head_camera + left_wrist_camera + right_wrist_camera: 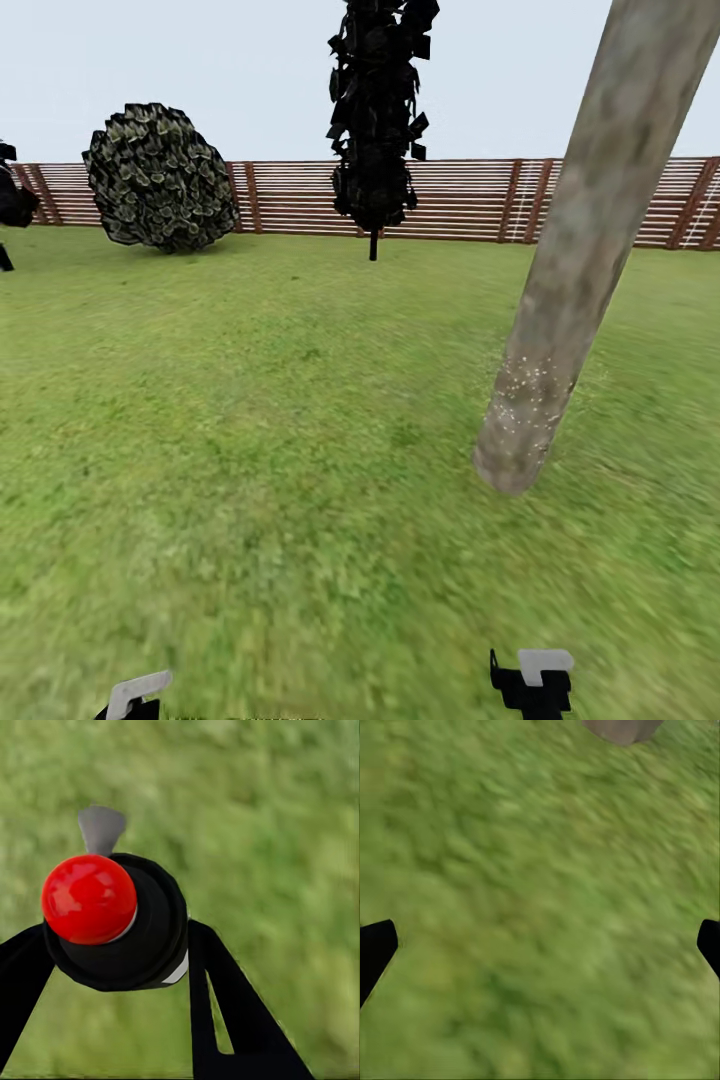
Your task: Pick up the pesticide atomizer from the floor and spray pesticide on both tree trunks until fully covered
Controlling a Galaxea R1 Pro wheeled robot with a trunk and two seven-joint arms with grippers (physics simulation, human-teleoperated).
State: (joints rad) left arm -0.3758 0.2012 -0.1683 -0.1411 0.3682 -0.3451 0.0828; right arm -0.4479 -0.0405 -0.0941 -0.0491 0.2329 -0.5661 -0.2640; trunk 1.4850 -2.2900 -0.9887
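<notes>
A thick pale grey-brown tree trunk (575, 270) leans up across the right of the head view, its base in the grass floor (250, 430). Pale pesticide specks (525, 395) dot its lowest part. In the left wrist view my left gripper (112, 952) is shut on the pesticide atomizer (120, 919), a black body with a red round cap and a grey nozzle. My right gripper (540, 945) hangs open over grass, its black fingertips (375, 949) wide apart; the trunk base (622, 729) shows ahead of it. Both wrists peek in at the head view's lower edge.
A brown slat fence (470, 200) closes the lawn at the back. A round leafy bush (160, 178) stands at the back left, a black-foliaged conifer (378, 110) at the back middle. Open grass lies between me and them.
</notes>
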